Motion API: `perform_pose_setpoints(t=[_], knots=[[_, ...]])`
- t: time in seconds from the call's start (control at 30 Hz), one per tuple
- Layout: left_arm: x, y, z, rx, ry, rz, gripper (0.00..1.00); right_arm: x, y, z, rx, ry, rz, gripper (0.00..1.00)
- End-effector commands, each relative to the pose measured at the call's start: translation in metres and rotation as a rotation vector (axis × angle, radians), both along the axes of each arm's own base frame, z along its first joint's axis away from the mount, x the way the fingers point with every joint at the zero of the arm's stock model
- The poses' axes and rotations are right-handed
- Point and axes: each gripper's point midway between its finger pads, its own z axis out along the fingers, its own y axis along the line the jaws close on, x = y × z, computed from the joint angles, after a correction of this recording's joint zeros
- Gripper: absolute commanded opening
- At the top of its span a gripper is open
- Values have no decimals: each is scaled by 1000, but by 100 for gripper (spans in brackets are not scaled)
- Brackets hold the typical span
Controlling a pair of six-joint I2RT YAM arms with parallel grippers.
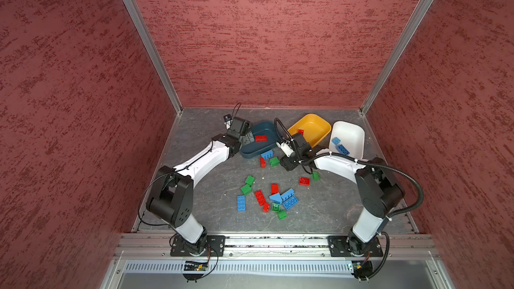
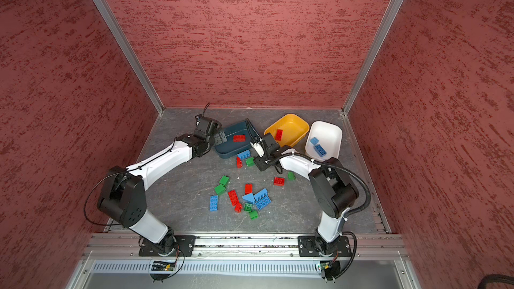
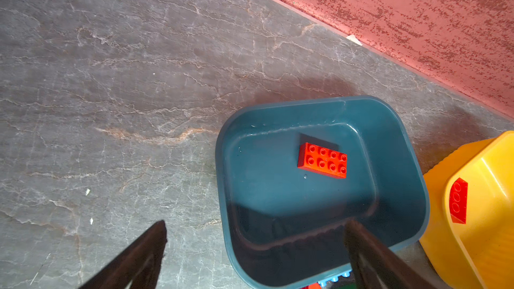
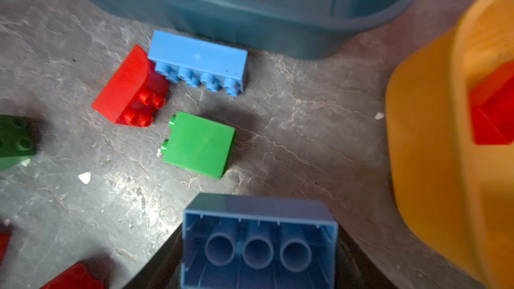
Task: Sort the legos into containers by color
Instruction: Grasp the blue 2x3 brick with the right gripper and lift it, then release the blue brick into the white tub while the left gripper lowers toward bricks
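My right gripper (image 4: 258, 262) is shut on a light blue lego (image 4: 258, 243), whose hollow underside faces the wrist camera. In both top views this gripper (image 1: 288, 162) hangs just in front of the yellow container (image 1: 319, 123), and the held lego is hidden there. My left gripper (image 3: 257, 223) is open and empty over the near-left rim of the dark teal container (image 3: 400, 145). A red lego (image 1: 260, 138) lies in the teal container. Another red lego (image 1: 300, 131) lies in the yellow one. Two blue legos (image 1: 340, 145) are in the white container (image 1: 351, 130).
A blue lego (image 4: 199, 62), a red sloped one (image 4: 130, 87) and a green one (image 4: 199, 144) lie on the table just in front of the teal container. Several more legos lie scattered mid-table (image 1: 278, 198), plus a red (image 1: 304, 181) and a green (image 1: 315, 175) under the right forearm.
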Motion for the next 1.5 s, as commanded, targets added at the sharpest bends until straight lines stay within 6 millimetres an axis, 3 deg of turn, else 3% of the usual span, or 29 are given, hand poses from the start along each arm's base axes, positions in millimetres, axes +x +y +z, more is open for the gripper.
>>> perform_pose_setpoints(t=[0.0, 0.13, 0.27, 0.33, 0.37, 0.5, 0.63, 0.8, 0.83, 1.07, 1.23, 1.47], knots=[[2, -3, 1, 27, -24, -9, 99, 17, -9, 43, 103, -119, -56, 51], [3, -21, 0, 15, -39, -108, 99, 30, -40, 72, 243, -175, -187, 48], [2, -38, -2, -55, -35, -169, 99, 46, -88, 90, 353, -213, -371, 45], [1, -43, -3, -89, -36, -188, 99, 52, -113, 89, 396, -203, -466, 44], [1, -46, -5, -99, -31, -199, 99, 54, -127, 100, 424, -227, -514, 43], [-2, -63, -5, -125, -32, -281, 99, 60, -174, 102, 448, -250, -699, 43], [-7, -87, -2, -127, -37, -400, 99, 64, -228, 92, 464, -250, -927, 43], [-20, -111, -8, -37, -1, -508, 100, 66, -273, 82, 439, -257, -1090, 44], [-23, -115, -10, -18, 9, -527, 100, 69, -279, 71, 413, -238, -1111, 45], [-45, -141, -26, 43, 87, -615, 99, 80, -310, 55, 275, -223, -1215, 54], [-57, -147, -41, 81, 195, -573, 99, 87, -305, 52, 296, -178, -1212, 71], [-69, -163, -67, 59, 327, -514, 97, 82, -300, 58, 325, -183, -1205, 93]])
